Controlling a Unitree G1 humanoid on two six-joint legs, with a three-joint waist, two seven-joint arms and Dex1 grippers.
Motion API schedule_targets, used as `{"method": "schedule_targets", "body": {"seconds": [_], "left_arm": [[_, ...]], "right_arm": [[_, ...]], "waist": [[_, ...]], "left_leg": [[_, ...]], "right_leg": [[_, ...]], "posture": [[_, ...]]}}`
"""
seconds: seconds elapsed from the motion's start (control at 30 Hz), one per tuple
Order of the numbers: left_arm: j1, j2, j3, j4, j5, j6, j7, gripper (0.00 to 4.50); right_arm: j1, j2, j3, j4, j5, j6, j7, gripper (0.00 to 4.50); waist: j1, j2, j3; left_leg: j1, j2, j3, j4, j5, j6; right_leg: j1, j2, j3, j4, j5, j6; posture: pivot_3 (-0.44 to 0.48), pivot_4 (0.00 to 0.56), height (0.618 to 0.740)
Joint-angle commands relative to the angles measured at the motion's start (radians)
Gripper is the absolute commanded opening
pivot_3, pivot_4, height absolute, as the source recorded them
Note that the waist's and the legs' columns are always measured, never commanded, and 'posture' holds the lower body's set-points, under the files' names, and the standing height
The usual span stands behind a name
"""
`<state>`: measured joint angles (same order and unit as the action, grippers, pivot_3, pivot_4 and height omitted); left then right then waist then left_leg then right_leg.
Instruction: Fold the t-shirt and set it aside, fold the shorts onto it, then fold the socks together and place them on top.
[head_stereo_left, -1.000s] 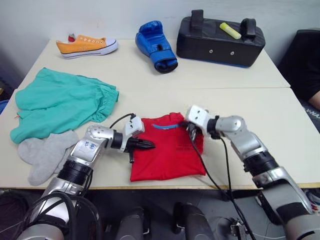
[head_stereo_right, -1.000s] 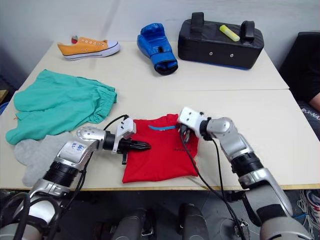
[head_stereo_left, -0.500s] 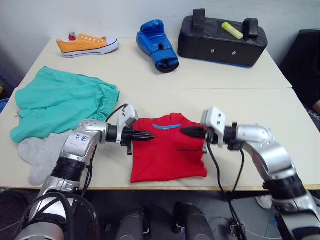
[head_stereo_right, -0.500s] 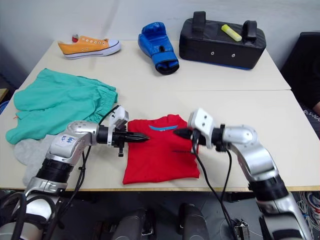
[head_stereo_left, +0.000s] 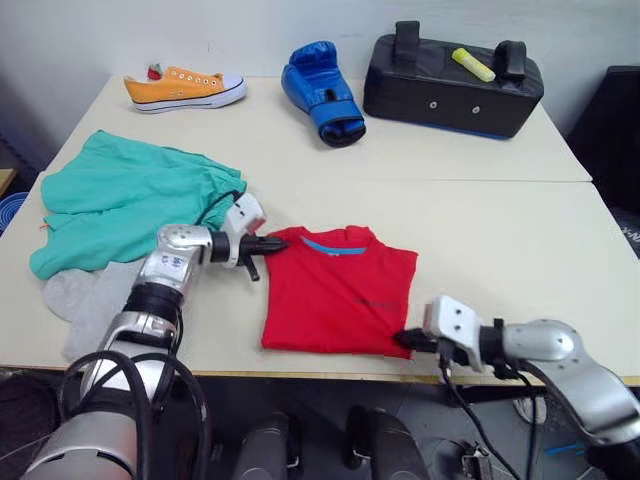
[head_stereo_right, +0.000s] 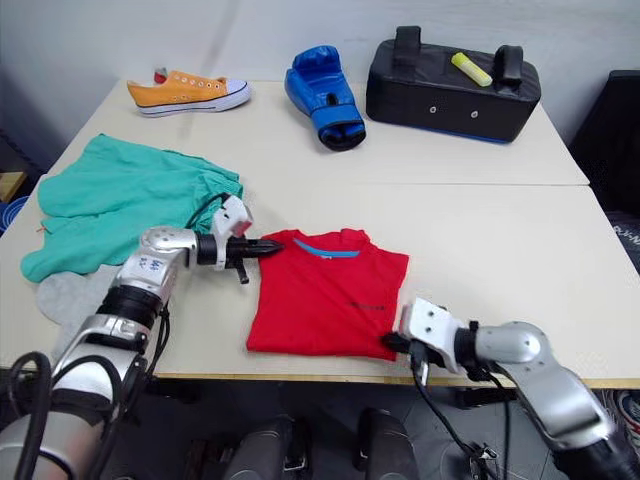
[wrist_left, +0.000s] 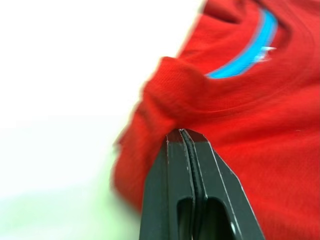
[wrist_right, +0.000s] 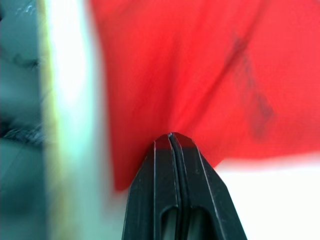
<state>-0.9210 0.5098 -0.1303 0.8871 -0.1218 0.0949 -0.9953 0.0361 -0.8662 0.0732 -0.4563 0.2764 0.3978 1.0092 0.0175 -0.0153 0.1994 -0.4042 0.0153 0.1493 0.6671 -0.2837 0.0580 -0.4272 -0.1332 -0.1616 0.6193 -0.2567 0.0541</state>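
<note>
T-shirt: the t-shirt (head_stereo_left: 340, 295) is laid flat near the front edge of the table (head_stereo_left: 500, 215), about midway along it, sleeves already tucked in so that a broad, nearly square shape is presented, collar toward the far edge.

Left gripper: the left gripper (head_stereo_left: 278, 243) is set at the shirt's collar-side left corner; its fingers (wrist_left: 187, 165) are pressed together on a pinched-up ridge of red cloth at the shoulder.

Right gripper: the right gripper (head_stereo_left: 402, 338) is placed at the hem-side right corner, by the table's front edge; its fingers (wrist_right: 172, 155) are closed flat, with the red hem caught between the tips.

Reason for hold: diagonally opposite corners are judged to be gripped so that the shirt can be lifted or folded without losing its shape.

Shorts: the shorts (head_stereo_left: 130, 205) are spread toward the table's left edge, beside the shirt and apart from it.

Socks: the socks (head_stereo_left: 85, 305) are found at the front left corner, partly under the shorts' edge.

Other items: a sneaker (head_stereo_left: 185, 88), a boxing glove (head_stereo_left: 322, 92) and a black pad (head_stereo_left: 452, 72) are ranged along the far edge.
</note>
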Motion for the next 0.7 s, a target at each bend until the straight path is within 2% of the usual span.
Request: {"method": "schedule_targets", "body": {"seconds": [0.03,0.1,0.2,0.27,0.3,0.43,0.67,0.7], "left_arm": [[-0.050,0.041,0.061,0.010,-0.031,0.009,-0.075,0.03],[-0.045,0.064,0.088,-0.090,-0.097,0.107,-0.182,0.03],[0.009,0.104,0.115,-0.333,-0.210,0.292,-0.296,0.03],[0.067,0.139,0.119,-0.512,-0.296,0.425,-0.358,0.00],[0.098,0.158,0.119,-0.598,-0.336,0.481,-0.383,0.19],[0.193,0.221,0.103,-0.839,-0.422,0.595,-0.435,1.19],[0.273,0.241,0.105,-1.020,-0.452,0.615,-0.402,3.53],[0.280,0.243,0.107,-1.030,-0.454,0.614,-0.396,3.86]], "right_arm": [[0.042,0.006,-0.109,-0.076,0.105,0.061,-0.014,0.00],[0.026,0.043,-0.207,-0.111,0.249,0.192,-0.070,0.00],[-0.029,0.061,-0.325,-0.124,0.524,0.450,-0.151,0.00],[-0.056,0.057,-0.366,-0.101,0.668,0.600,-0.207,0.36],[-0.072,0.062,-0.378,-0.079,0.725,0.661,-0.239,0.62],[-0.134,0.094,-0.373,0.019,0.824,0.791,-0.337,1.95],[-0.313,0.187,-0.282,0.235,0.794,0.869,-0.411,4.45],[-0.332,0.201,-0.270,0.263,0.779,0.872,-0.423,4.50]], "waist": [[-0.002,-0.001,0.000],[-0.003,-0.001,0.001],[-0.002,-0.003,0.002],[-0.003,-0.003,0.002],[-0.004,-0.003,0.002],[-0.006,-0.002,0.002],[-0.005,-0.002,0.002],[-0.006,-0.002,0.002]], "left_leg": [[0.000,0.000,0.000,0.000,0.000,0.000],[0.000,0.000,0.000,0.000,0.000,-0.001],[-0.002,0.001,0.000,0.001,0.001,-0.002],[-0.002,0.000,-0.001,0.001,0.000,-0.001],[-0.001,0.001,-0.002,0.000,0.000,-0.002],[-0.001,0.001,-0.002,0.000,0.000,-0.002],[-0.001,0.000,-0.002,0.000,0.000,-0.002],[-0.001,0.000,-0.002,-0.001,0.000,-0.002]], "right_leg": [[0.000,0.000,0.000,0.000,0.000,0.000],[-0.001,0.000,0.000,0.000,0.000,0.000],[-0.002,0.000,0.000,0.001,0.000,0.000],[-0.001,-0.001,0.000,0.000,0.000,0.000],[0.000,-0.001,0.000,-0.001,0.000,0.000],[0.000,-0.001,0.000,-0.001,-0.001,-0.001],[0.000,0.000,0.001,-0.001,0.000,-0.001],[0.000,0.000,0.001,-0.001,0.000,-0.001]], "posture": [[0.000,0.150,0.740],[0.000,0.150,0.740],[0.000,0.150,0.740],[0.000,0.150,0.740],[0.000,0.150,0.740],[0.000,0.150,0.740],[0.000,0.150,0.740],[0.000,0.150,0.740]]}}
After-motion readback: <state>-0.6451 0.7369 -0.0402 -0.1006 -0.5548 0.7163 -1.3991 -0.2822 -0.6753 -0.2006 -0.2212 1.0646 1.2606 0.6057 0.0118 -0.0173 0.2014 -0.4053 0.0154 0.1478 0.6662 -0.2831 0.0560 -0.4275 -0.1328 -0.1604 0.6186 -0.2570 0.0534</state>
